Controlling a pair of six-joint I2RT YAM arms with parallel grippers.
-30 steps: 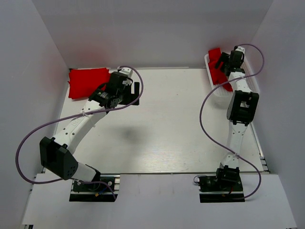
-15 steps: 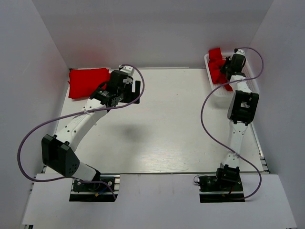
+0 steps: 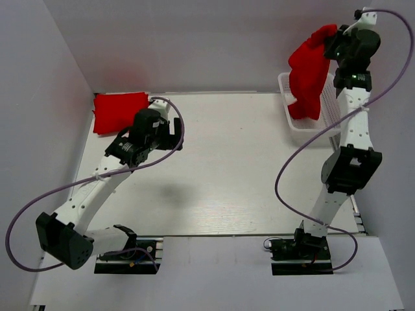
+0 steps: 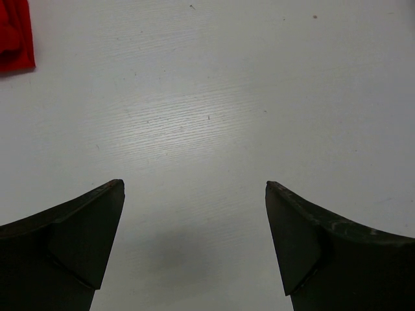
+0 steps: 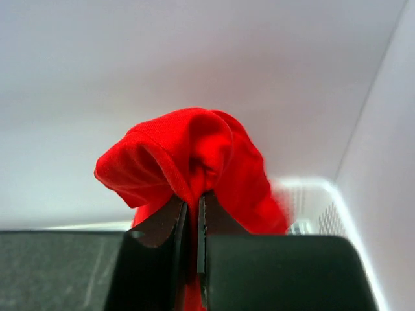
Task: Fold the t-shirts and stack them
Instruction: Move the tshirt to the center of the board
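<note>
A red t-shirt [image 3: 307, 74] hangs bunched from my right gripper [image 3: 332, 34], raised high above the white mesh basket [image 3: 324, 122] at the back right; its lower end still reaches the basket. In the right wrist view the jaws are shut on a fold of this t-shirt [image 5: 188, 155], and my right gripper [image 5: 193, 197] shows only a thin slit. A folded red t-shirt [image 3: 118, 111] lies flat at the back left corner; its edge shows in the left wrist view [image 4: 14, 35]. My left gripper [image 3: 174, 131] hovers open to the right of it, over bare table [image 4: 194, 188].
White walls enclose the table on the left, back and right. The basket [image 5: 311, 207] sits against the right wall. Purple cables loop from both arms over the table. The arm bases stand at the near edge.
My right gripper closed on a t-shirt in the basket and lifted it high above the basket. The left arm drew back slightly toward the near left, gripper still open.
</note>
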